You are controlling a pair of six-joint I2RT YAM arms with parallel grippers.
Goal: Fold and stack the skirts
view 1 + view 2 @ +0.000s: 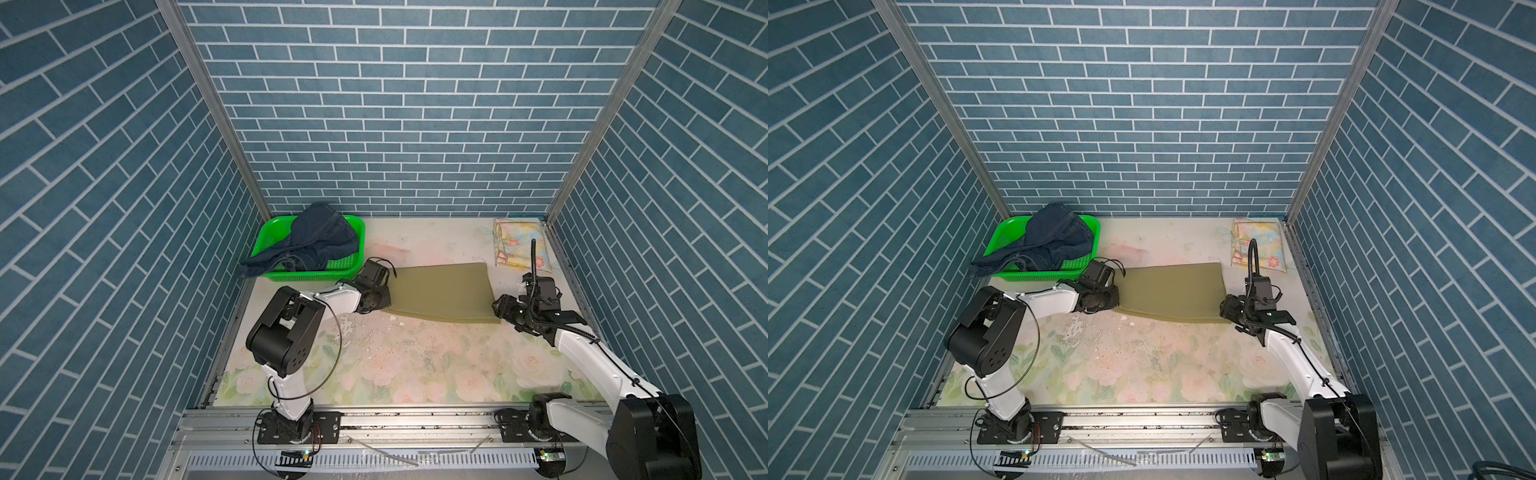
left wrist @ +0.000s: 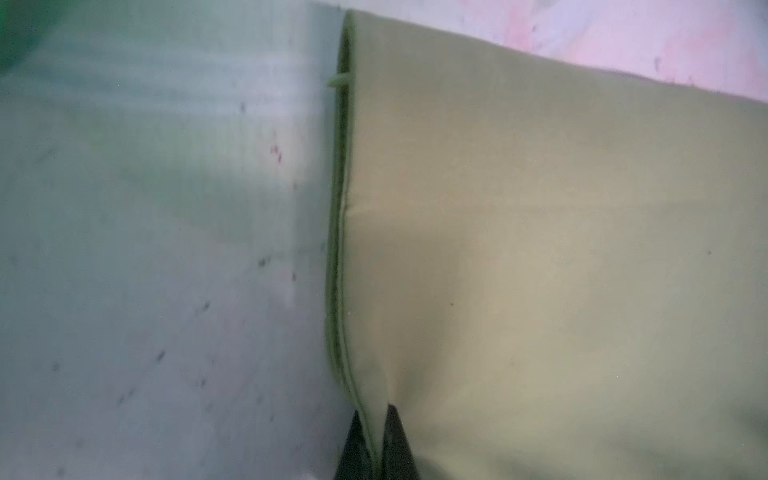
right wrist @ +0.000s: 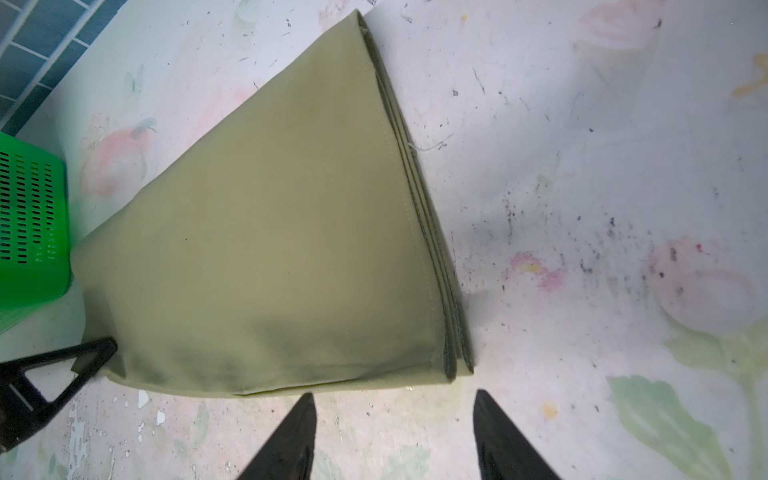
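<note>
Left gripper (image 2: 374,417) clenches the left edge of the olive skirt (image 1: 440,297) (image 1: 1173,293), lying mid-frame in both top views; right gripper (image 3: 394,401) hangs released just beside its lower right corner.

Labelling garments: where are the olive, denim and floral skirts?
olive skirt (image 1: 440,295), in a top view, flat middle.
denim skirt (image 1: 320,237), in a top view, bunched middle.
floral skirt (image 1: 513,243), in a top view, folded face.

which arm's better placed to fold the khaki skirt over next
Left, probably. The left arm has its jaws shut on the edge of the khaki skirt near the basket. The right arm has open jaws just short of the skirt's near corner, gripping nothing.
</note>
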